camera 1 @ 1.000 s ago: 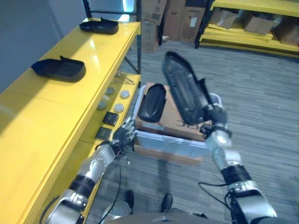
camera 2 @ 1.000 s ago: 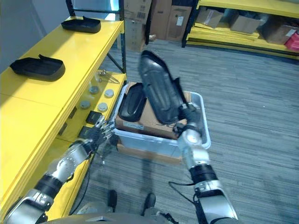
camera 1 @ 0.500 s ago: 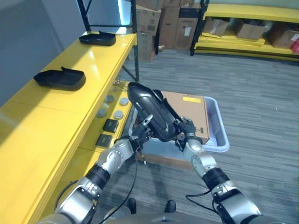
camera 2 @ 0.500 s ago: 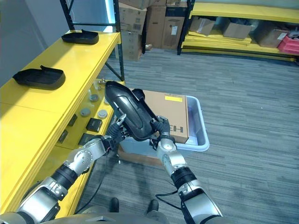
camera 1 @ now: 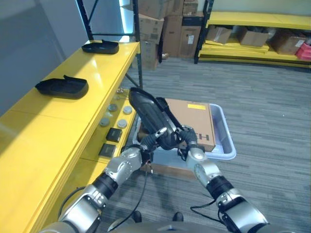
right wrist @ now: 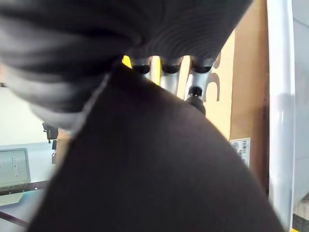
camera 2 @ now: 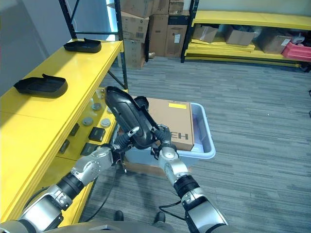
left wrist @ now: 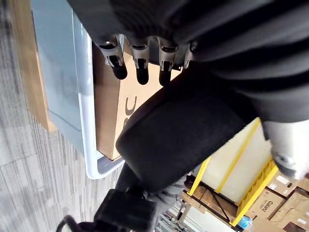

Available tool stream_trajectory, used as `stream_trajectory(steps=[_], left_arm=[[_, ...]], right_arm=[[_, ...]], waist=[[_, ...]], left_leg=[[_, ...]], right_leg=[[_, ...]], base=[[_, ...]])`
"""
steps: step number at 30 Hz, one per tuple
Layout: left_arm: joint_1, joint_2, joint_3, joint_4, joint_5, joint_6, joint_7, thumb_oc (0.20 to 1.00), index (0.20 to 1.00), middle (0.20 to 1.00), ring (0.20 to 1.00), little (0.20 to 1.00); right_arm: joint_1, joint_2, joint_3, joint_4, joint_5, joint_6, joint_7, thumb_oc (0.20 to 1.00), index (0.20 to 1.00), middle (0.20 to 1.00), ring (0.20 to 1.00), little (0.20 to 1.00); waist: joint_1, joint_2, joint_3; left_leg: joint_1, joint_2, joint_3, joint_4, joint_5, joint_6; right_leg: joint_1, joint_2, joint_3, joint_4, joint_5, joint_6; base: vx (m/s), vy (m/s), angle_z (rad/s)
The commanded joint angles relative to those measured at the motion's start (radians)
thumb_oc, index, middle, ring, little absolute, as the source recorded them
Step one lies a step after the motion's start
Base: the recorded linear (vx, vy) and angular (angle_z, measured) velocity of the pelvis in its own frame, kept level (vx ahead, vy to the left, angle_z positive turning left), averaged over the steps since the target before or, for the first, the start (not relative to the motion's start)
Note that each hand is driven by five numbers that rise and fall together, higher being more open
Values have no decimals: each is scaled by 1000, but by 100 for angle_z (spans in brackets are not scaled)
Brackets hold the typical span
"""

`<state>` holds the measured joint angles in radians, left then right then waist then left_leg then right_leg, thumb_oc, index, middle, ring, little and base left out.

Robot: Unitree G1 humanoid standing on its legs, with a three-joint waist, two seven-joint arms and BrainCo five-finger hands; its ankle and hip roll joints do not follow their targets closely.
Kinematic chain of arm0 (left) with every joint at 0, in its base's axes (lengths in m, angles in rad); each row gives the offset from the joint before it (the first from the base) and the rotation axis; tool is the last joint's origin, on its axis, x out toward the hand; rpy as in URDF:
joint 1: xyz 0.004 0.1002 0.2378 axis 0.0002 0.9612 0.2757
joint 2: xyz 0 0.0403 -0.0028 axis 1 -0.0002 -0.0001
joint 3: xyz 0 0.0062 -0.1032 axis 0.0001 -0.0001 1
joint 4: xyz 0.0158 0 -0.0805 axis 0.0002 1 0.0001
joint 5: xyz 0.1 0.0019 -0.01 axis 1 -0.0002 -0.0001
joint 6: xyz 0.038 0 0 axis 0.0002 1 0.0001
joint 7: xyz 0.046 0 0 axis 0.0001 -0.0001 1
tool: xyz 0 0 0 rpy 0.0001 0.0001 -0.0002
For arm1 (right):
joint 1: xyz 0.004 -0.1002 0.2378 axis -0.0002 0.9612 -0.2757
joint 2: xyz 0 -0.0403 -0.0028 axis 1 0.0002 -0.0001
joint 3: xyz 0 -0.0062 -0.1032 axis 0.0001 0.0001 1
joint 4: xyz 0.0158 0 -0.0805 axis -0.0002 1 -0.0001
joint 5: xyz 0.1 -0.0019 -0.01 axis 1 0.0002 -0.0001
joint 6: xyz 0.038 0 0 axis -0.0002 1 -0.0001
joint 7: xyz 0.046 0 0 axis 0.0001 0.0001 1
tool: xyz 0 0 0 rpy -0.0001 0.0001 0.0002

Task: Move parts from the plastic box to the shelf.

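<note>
From my left eye, my right hand [camera 1: 187, 143] clasps 1 black part [camera 1: 148, 114] over the plastic box [camera 1: 224, 141], beside the shelf [camera 1: 58, 111]. How its fingers hold it can't be made out; the cardboard's print is unreadable.

From my station, the long black part [camera 1: 150, 116] covers much of the cardboard box [camera 1: 192, 121] and the near-left corner of the plastic box [camera 1: 226, 141]. I can't tell how the right hand [camera 1: 187, 140] grips, since its fingers sit behind the part. The small round pieces [camera 1: 116, 110] on the lower shelf are too small to identify. In the right wrist view the part [right wrist: 145, 169] hides nearly everything past the fingers.
</note>
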<state>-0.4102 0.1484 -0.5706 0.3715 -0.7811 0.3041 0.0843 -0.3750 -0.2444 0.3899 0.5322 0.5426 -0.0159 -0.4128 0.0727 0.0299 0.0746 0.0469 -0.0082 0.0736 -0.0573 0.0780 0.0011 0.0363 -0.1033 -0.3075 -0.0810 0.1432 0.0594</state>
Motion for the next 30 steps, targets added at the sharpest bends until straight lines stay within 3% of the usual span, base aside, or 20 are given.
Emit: stream_trajectory(steps=[1, 8, 10, 11, 30], left_arm=[[-123, -48, -47, 95, 67, -54, 14, 1000, 1000, 1000, 1000, 1000], [-113, -34, -50, 95, 132, -88, 17, 1000, 1000, 1000, 1000, 1000], [-109, -31, -50, 85, 142, -100, 29, 413, 413, 413, 413, 413], [-107, -28, -48, 80, 147, -102, 31, 200, 200, 200, 200, 200], [-70, -16, -28, 60, 180, -167, 62, 200, 200, 200, 200, 200]], right_arm=[[-123, 48, 17, 9, -26, -35, 36, 200, 200, 200, 200, 200], [-113, 61, 34, -4, -21, -24, 35, 200, 200, 200, 200, 200], [-109, 66, 40, -7, -23, -22, 34, 200, 200, 200, 200, 200], [-108, 68, 42, -9, -24, -19, 35, 200, 200, 200, 200, 200], [-106, 90, 51, -17, 19, -7, 35, 200, 200, 200, 200, 200]], waist=[[23, -13, -48], [27, -11, -46], [28, -10, -45], [29, -10, -45], [46, -13, -42]], left_leg=[[-35, 35, -8, -28, -7, -17], [-33, 32, -10, -28, -7, -16], [-32, 32, -11, -28, -7, -16], [-32, 32, -11, -28, -7, -15], [-19, 30, -20, -30, -6, -17]], right_leg=[[37, -93, -14, 42, -68, 116], [39, -94, -16, 45, -69, 116], [40, -94, -17, 46, -70, 116], [40, -94, -17, 46, -71, 116], [56, -90, -31, 47, -74, 111]], base=[[0, 0, 0], [0, 0, 0], [0, 0, 0], [0, 0, 0], [0, 0, 0]])
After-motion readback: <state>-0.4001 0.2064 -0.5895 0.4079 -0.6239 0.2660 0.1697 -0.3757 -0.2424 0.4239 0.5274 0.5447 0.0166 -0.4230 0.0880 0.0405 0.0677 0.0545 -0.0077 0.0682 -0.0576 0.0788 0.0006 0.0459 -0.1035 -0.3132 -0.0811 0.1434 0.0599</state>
